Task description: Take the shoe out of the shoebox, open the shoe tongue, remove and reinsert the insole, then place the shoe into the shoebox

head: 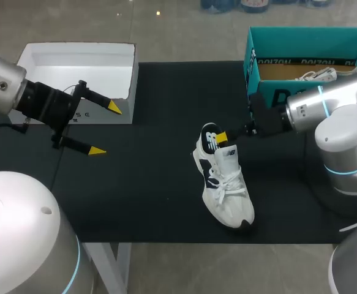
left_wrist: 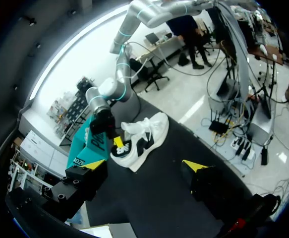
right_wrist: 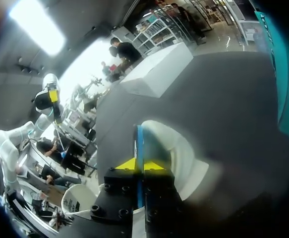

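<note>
The shoe (head: 224, 184) lies on the black mat (head: 154, 184) mid-table, toe pointing at the near edge. The right gripper (head: 222, 136) is at its heel, yellow tips pinched together on a thin blue strip (right_wrist: 140, 144), possibly the collar or the insole edge; it's hard to tell. The left gripper (head: 105, 130) hangs with fingers wide apart beside the white box (head: 74, 61). The teal shoebox (head: 270, 43) sits at the far right.

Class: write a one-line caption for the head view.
Right end effector grips the shoe by its heel; left end effector hangs open near the white box.
</note>
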Available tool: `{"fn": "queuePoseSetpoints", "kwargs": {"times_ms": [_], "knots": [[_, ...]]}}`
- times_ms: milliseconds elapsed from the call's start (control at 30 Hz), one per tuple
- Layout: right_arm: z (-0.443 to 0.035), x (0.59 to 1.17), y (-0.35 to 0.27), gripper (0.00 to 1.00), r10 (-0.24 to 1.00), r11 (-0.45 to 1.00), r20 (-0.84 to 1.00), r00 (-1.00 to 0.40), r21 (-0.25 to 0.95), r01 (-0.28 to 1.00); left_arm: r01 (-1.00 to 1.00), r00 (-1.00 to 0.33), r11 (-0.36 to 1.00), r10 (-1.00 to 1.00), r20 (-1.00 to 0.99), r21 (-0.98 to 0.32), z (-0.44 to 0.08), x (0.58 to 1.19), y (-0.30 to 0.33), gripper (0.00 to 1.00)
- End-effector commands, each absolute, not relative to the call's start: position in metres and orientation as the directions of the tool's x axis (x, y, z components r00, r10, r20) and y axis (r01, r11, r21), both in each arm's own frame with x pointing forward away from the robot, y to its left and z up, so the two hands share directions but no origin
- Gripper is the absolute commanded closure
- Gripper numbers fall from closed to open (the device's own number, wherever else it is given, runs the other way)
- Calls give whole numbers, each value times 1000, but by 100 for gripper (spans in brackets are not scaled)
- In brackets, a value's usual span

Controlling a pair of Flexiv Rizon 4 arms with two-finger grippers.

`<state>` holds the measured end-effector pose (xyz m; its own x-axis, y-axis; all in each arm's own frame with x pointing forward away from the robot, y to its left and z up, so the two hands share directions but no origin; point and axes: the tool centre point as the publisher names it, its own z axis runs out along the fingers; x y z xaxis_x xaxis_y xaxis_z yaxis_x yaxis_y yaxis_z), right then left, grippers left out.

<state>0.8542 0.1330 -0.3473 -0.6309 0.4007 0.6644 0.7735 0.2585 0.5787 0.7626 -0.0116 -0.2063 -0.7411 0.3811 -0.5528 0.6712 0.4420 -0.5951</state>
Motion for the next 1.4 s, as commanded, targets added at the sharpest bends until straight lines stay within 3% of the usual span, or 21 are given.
{"fn": "queuePoseSetpoints", "kwargs": {"times_ms": [33, 567, 600, 633, 667, 733, 1400], "knots": [[-351, 849, 135, 100, 403, 264, 666, -628, 572, 776, 671, -741, 445, 384, -551, -594, -206, 762, -12, 0], [-364, 835, 134, 100, 419, 273, 682, -599, 535, 800, 671, -741, 445, 384, -551, -594, -206, 762, -12, 0], [-363, 836, 134, 82, 419, 272, 682, -600, 535, 799, 671, -741, 445, 384, -551, -594, -206, 762, -12, 0], [-362, 837, 134, 57, 419, 272, 681, -601, 537, 798, 671, -741, 445, 384, -551, -594, -206, 762, -12, 0], [-360, 838, 135, 46, 419, 271, 678, -604, 541, 796, 671, -741, 445, 384, -551, -594, -206, 762, -12, 0], [-358, 840, 135, 1, 420, 270, 675, -607, 546, 793, 671, -741, 445, 384, -551, -594, -206, 762, -12, 0], [-324, 862, 128, 0, 452, 224, 617, -644, 620, 752, 671, -741, 445, 384, -551, -594, -206, 762, -12, 0]]}}
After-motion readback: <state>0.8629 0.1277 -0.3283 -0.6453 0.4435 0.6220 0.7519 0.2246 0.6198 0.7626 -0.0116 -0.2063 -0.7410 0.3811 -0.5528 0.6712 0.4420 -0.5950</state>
